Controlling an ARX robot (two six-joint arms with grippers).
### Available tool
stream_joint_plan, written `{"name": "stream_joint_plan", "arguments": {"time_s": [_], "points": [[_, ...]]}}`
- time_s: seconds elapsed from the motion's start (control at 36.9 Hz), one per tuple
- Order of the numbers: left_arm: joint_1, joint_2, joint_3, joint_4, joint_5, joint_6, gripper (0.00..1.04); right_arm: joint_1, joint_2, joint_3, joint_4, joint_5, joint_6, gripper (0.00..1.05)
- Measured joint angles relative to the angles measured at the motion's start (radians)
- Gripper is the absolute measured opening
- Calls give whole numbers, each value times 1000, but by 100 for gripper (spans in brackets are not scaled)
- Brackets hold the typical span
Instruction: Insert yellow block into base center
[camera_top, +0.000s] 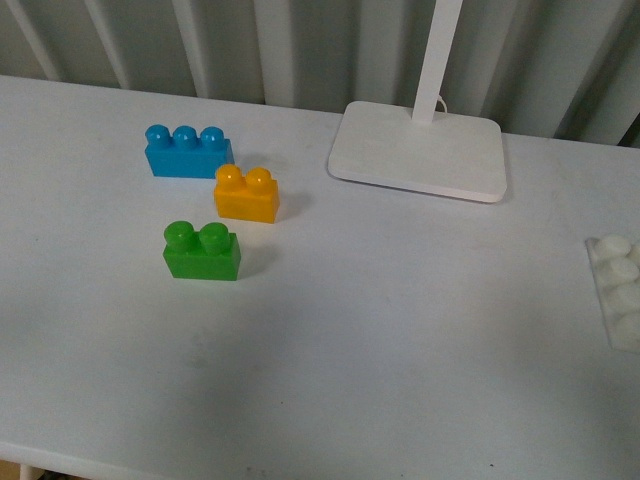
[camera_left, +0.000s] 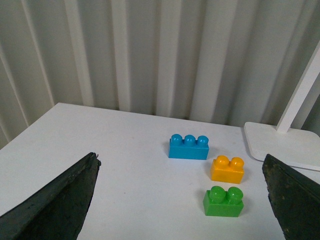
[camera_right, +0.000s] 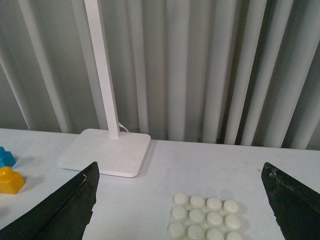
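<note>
yellow block (camera_top: 246, 194) sits studs up on the left part of the counter (camera_top: 380, 340), between the blue brick (camera_top: 188, 152) behind it and the green brick (camera_top: 202, 251) in front, close to both but touching neither as far as i can tell. its long axis runs roughly across the front view, slightly skewed. base (camera_top: 615, 290) lies at the far right edge of that view, partly cut off and well apart from the block, with the lamp foot (camera_top: 420, 150) further back between them. neither arm shows in the front view. left hand (camera_left: 180, 165) is released, fingers (camera_left: 55, 200) spread wide, nothing held; the block lies ahead of it and offset toward the robot's right, outside the centre of the gap. right hand (camera_right: 180, 167) is also spread and empty, and points forward, still well back from and above the base. judgement: the left arm is nearer the block, so it needs a forward reach with a rightward shift, closing across the short sides.
</note>
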Motion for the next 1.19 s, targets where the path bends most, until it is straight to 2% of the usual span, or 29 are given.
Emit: {"name": "stream_joint_plan", "arguments": {"time_s": [0.78, 0.81, 0.87, 0.92, 0.97, 1.0, 1.08, 1.19], "points": [[0, 0, 0, 0, 0, 0, 98, 0, 3, 1, -3, -4, 0, 95], [0, 0, 0, 0, 0, 0, 98, -6, 22, 16, -46, -29, 13, 95], [0, 0, 0, 0, 0, 0, 98, -51, 166, 119, -274, -133, 35, 95], [0, 0, 0, 0, 2, 0, 98, -138, 369, 182, -372, -208, 16, 95], [0, 0, 0, 0, 0, 0, 98, -231, 531, 195, -293, -227, -28, 95], [0, 0, 0, 0, 0, 0, 98, -291, 640, 210, -208, -229, -61, 95], [0, 0, 0, 0, 0, 0, 98, -389, 907, 275, 3, -242, -125, 95], [0, 0, 0, 0, 0, 0, 98, -415, 1236, 390, 182, -274, -201, 95]]}}
